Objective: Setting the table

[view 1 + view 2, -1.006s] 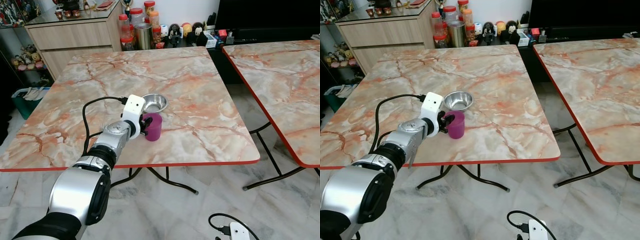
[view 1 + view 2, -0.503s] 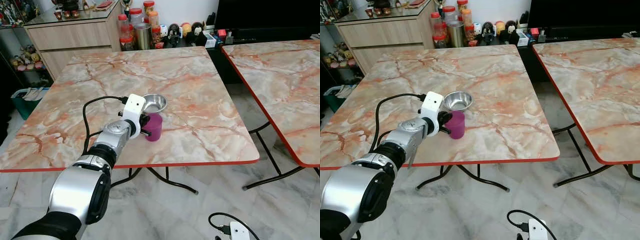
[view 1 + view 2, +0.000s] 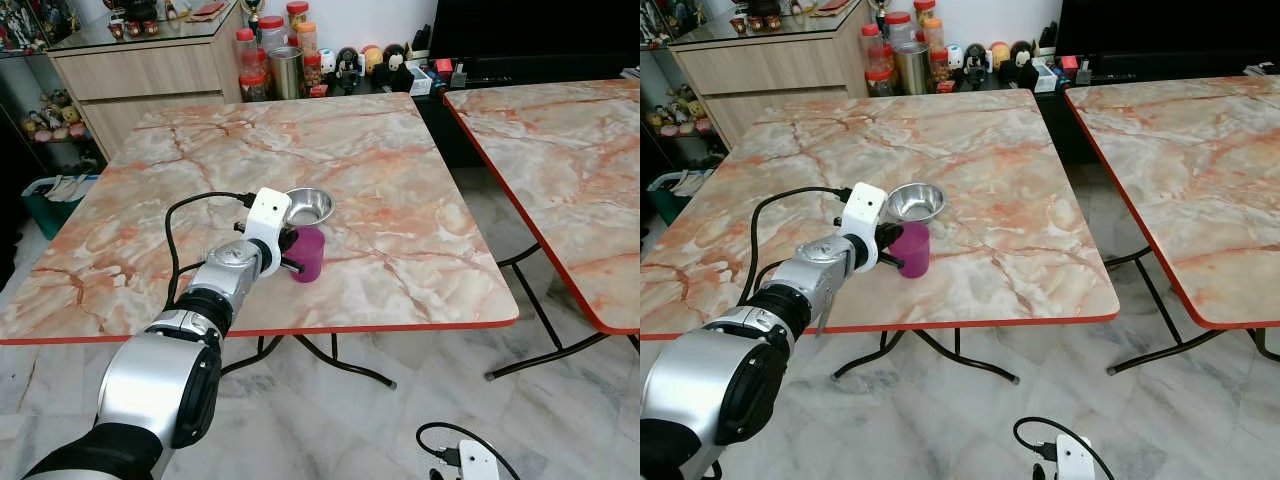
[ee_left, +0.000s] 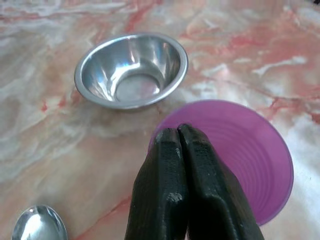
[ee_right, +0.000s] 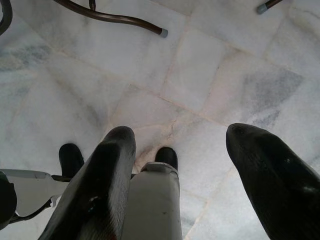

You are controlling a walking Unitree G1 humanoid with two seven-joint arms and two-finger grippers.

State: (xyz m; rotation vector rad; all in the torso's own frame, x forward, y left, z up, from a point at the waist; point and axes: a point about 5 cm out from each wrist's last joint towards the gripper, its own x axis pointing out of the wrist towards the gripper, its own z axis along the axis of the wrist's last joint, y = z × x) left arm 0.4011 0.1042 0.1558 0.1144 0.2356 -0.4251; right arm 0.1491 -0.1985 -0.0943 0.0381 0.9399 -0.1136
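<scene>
Left wrist view: left gripper fingers pressed together, empty, tips over near rim of one purple plastic cup standing upright on marble table. One steel bowl just beyond jaws, beside cup; one spoon left of jaws. Pieces grouped, likely as place setting. Right gripper idle, fingers spread above floor.

On the marble-patterned tabletop, a purple plastic cup stands just before a round steel bowl, and a metal spoon lies near both. The left gripper sits over the cup's near rim, jaws pressed together. A second marble-patterned table stands apart to the right.
</scene>
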